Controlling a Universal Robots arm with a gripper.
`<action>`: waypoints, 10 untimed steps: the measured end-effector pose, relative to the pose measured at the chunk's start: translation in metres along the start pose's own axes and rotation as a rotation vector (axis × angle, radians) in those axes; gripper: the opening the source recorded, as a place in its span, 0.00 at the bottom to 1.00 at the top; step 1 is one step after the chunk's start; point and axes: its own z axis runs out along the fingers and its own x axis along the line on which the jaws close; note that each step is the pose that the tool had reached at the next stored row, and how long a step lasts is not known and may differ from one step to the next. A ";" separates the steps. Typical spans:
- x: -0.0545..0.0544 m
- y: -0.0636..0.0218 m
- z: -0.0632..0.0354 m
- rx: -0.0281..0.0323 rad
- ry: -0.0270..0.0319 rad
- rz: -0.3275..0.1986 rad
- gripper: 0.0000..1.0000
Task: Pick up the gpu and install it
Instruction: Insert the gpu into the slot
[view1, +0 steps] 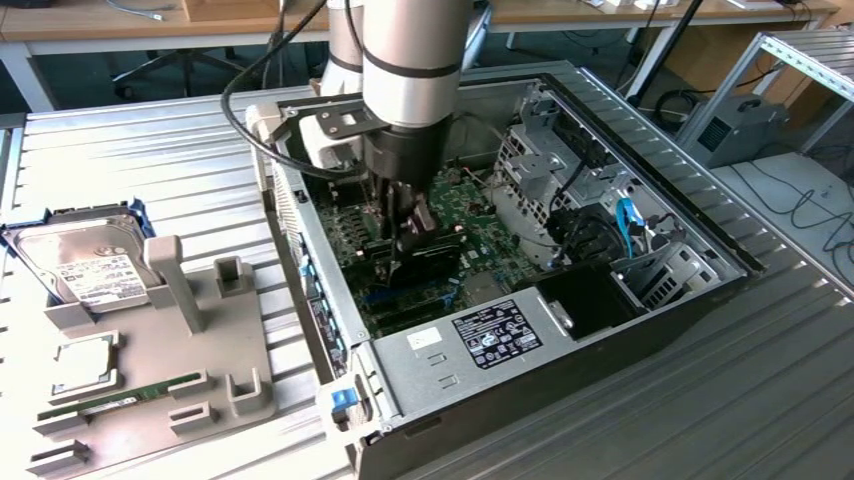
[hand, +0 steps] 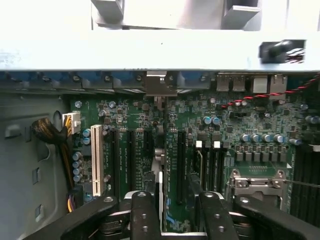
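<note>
GPU (view1: 430, 250) stands edge-down in its slot on the motherboard (view1: 470, 205) inside the open computer case (view1: 667, 300), let go by the tool. At nine o'clock of the case, a hard drive (view1: 83, 268) sits on the bench (view1: 147, 150).

Wrist view: wide-set fingers (hand: 145, 212) are open around the card's edge above expansion slots (hand: 181, 165); cables (hand: 50, 135) lie at nine o'clock.

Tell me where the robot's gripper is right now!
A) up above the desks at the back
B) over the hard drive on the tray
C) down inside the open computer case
C: the gripper reaches down into the open computer case, just over the green motherboard, while the hard drive sits apart on the tray at the exterior view's left.
</note>
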 end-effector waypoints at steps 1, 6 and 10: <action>-0.001 -0.0001 -0.0034 -0.0001 0.0001 0.000 0.38; -0.003 -0.0019 -0.0119 -0.0007 -0.0002 -0.004 0.38; -0.003 -0.0166 -0.0116 -0.0128 -0.0008 -0.020 0.18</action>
